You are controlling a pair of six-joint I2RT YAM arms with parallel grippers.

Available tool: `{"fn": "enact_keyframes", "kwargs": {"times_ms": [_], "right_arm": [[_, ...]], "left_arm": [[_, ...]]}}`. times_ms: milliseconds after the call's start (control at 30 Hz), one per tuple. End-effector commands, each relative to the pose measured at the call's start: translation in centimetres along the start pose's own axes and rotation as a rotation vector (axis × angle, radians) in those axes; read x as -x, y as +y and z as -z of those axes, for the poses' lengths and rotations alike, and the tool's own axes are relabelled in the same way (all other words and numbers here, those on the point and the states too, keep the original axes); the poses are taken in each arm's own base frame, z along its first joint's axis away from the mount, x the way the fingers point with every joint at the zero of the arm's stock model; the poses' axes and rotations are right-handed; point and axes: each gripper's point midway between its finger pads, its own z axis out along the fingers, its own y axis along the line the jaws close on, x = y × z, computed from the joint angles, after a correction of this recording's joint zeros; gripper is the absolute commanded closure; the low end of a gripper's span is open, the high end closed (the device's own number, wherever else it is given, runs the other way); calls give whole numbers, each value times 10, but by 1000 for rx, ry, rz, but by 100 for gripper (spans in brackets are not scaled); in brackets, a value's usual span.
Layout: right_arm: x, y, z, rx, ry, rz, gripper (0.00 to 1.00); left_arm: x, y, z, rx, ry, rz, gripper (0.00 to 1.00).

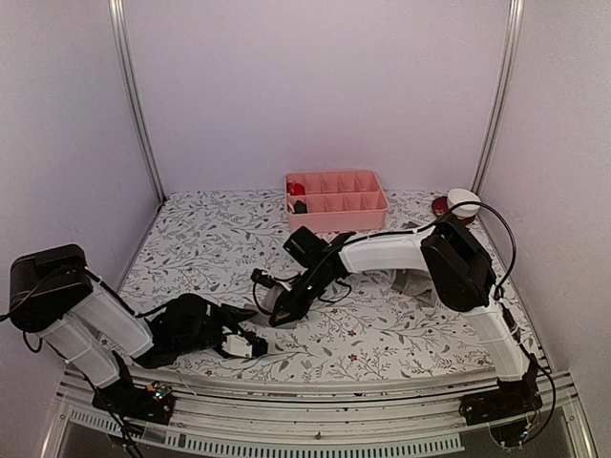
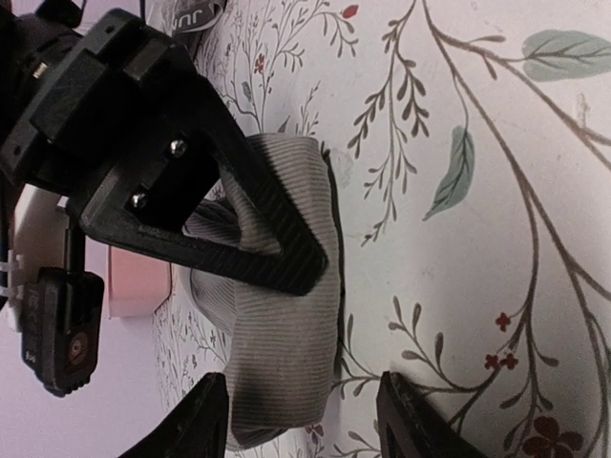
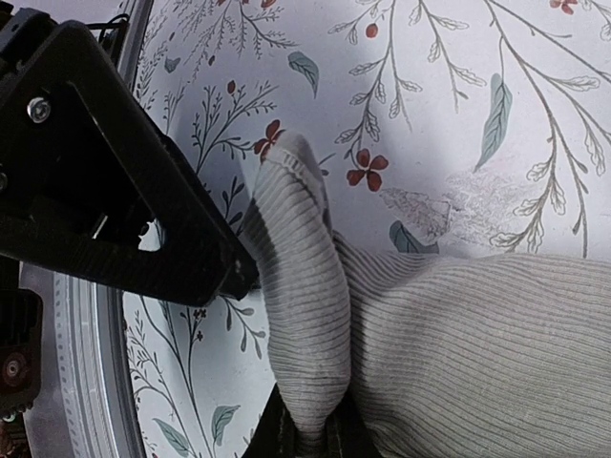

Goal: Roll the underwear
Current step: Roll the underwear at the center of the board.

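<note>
Left wrist view, grey briefs [image 2: 277, 324], dark waistband [image 2: 196, 14], lettering cropped

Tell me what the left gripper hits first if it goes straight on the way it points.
The left gripper would first meet the bunched grey underwear just ahead; the right gripper pinching it lies beyond, though depth is unclear.

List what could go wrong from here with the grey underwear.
1. The right gripper pinches only a narrow fold of the grey ribbed underwear, so the cloth may slip free.
2. The left gripper, fingers open astride the same cloth, is close beside the right one. The two could collide or tug against each other.
</note>
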Motion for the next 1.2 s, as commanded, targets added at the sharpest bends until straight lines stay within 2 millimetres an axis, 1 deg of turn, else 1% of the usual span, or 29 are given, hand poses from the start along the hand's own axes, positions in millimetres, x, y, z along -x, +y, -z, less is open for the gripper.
{"fn": "enact_keyframes", "kwargs": {"times_ms": [0, 67, 133, 300, 367, 500, 600, 633, 667, 700, 733, 767, 800, 867, 900, 933, 967, 1000, 1033, 1100, 1167], "right_arm": [[-45, -14, -17, 10, 113, -105, 97], [-45, -14, -18, 11, 114, -104, 97], [-46, -14, -17, 12, 113, -102, 97], [-46, -14, -17, 16, 113, -98, 96], [-46, -14, -18, 19, 113, -94, 96], [-46, -15, -17, 20, 114, -95, 96], [-45, -16, -16, 7, 116, -93, 96], [-45, -16, -16, -1, 119, -92, 96], [-44, -18, -13, -16, 119, -89, 94], [-44, -19, -11, -32, 118, -82, 89], [-42, -18, -8, -47, 112, -69, 79], [-41, -18, -3, -66, 104, -58, 71], [-38, -16, 3, -87, 92, -47, 66], [-27, -6, 25, -138, 48, -8, 56], [-23, -2, 35, -167, 27, 11, 52], [-29, 1, 43, -198, 24, 11, 49], [-28, 5, 53, -235, 3, 27, 45], [-24, 12, 69, -279, -26, 47, 41], [-26, 14, 78, -325, -40, 53, 36], [-32, 22, 96, -402, -64, 73, 31], [-33, 32, 112, -449, -116, 104, 26]], "left_arm": [[7, 6, -9, 43, -10, -42, 45], [4, 5, -12, 54, 9, -56, 49], [0, 5, -16, 74, 29, -69, 57], [-7, 4, -23, 109, 61, -100, 59], [-8, 1, -26, 109, 67, -106, 63], [-7, -1, -28, 105, 65, -113, 79], [-4, -6, -27, 79, 56, -125, 86], [-4, -8, -27, 65, 59, -127, 96], [-3, -11, -26, 46, 62, -129, 100], [-1, -14, -25, 28, 62, -128, 100], [-1, -18, -25, -2, 69, -122, 100], [1, -20, -24, -26, 71, -105, 100], [1, -24, -23, -65, 76, -84, 100], [4, -31, -21, -163, 87, -10, 100], [7, -32, -19, -204, 86, 33, 100], [11, -33, -16, -243, 82, 64, 100], [14, -33, -13, -273, 81, 88, 100], [19, -29, -12, -295, 75, 117, 100], [21, -30, -8, -337, 85, 149, 100], [26, -30, -5, -388, 85, 193, 100], [30, -34, -3, -448, 93, 227, 100]]}}
